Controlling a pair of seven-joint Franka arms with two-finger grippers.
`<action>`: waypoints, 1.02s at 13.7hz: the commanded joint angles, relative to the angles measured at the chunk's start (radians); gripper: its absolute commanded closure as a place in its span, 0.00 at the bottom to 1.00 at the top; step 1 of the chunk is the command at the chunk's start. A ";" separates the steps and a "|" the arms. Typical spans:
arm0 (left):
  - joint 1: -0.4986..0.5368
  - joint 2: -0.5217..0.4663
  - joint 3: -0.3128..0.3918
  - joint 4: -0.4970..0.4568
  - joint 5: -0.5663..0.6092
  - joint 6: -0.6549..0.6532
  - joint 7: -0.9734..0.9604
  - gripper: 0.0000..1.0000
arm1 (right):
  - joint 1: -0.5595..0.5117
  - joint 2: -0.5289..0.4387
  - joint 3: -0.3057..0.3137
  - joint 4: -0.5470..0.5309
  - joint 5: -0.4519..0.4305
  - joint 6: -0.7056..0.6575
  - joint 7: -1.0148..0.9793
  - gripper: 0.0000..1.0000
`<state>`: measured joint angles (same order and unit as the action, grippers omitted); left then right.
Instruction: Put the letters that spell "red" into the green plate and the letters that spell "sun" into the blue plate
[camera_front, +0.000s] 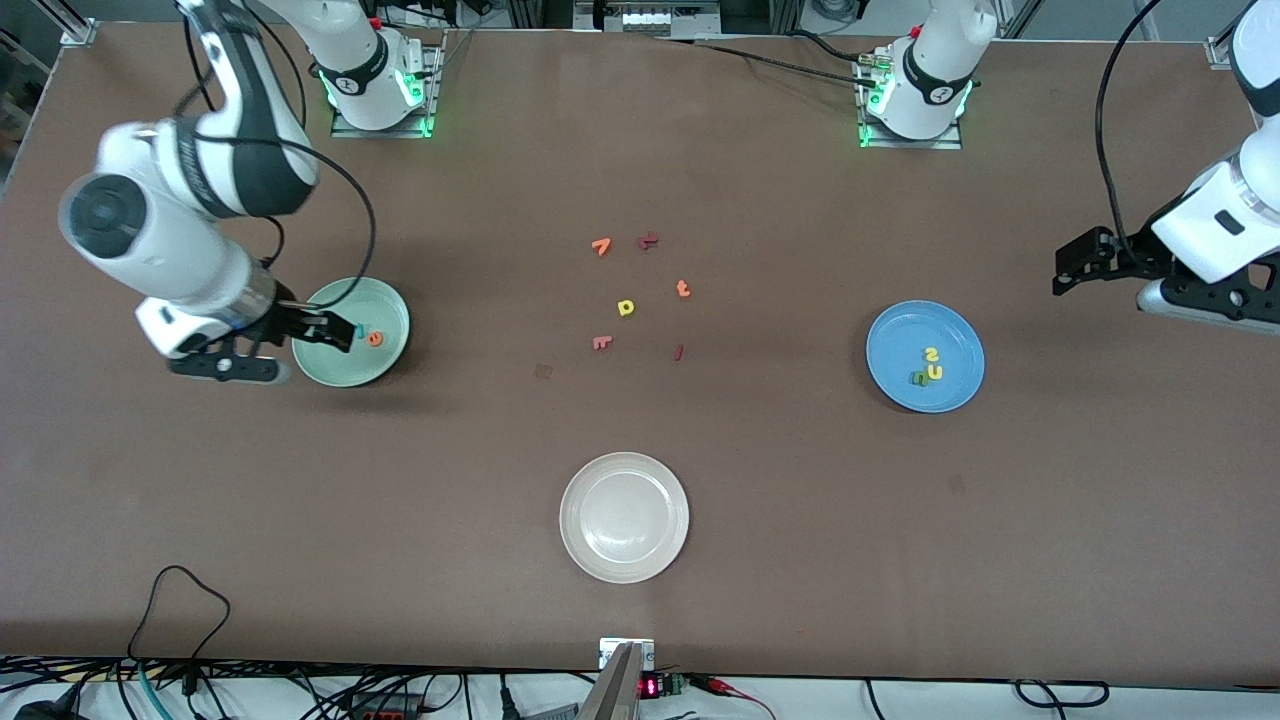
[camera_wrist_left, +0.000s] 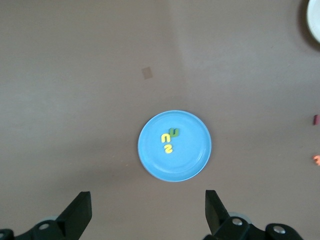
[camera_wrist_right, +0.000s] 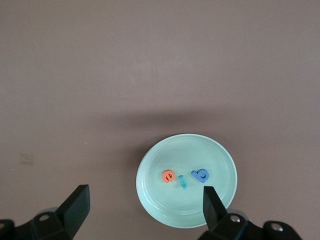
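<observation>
While the right gripper (camera_front: 335, 330) hangs spread and empty over the green plate (camera_wrist_right: 220, 160) holding "red" (camera_wrist_right: 184, 177), "sun" (camera_wrist_left: 169, 140) lies in the blue plate (camera_wrist_left: 192, 160); left gripper (camera_wrist_left: 145, 210) spread, waiting. Task looks finished.

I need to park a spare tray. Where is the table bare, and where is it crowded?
Bare: the stretch between the green plate and the white plate, and between the white plate and the blue plate. Crowded: the leftover letters at mid-table.

Cream plate (camera_front: 624, 517), 6 stray letters (camera_front: 626, 307)
</observation>
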<state>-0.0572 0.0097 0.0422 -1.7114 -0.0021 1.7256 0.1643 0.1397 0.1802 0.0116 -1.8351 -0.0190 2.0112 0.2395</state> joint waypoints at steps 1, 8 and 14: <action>-0.016 -0.080 -0.018 -0.071 0.037 -0.017 0.008 0.00 | -0.021 0.024 -0.007 0.211 -0.001 -0.173 0.004 0.00; -0.021 -0.051 -0.021 -0.016 0.037 -0.031 0.009 0.00 | -0.190 -0.022 -0.059 0.383 0.050 -0.371 -0.152 0.00; -0.023 -0.053 -0.033 -0.013 0.037 -0.058 0.004 0.00 | -0.157 -0.106 -0.127 0.271 0.033 -0.390 -0.238 0.00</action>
<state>-0.0726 -0.0434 0.0127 -1.7424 0.0154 1.6895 0.1641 -0.0341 0.1425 -0.1080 -1.4711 0.0106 1.6099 0.0243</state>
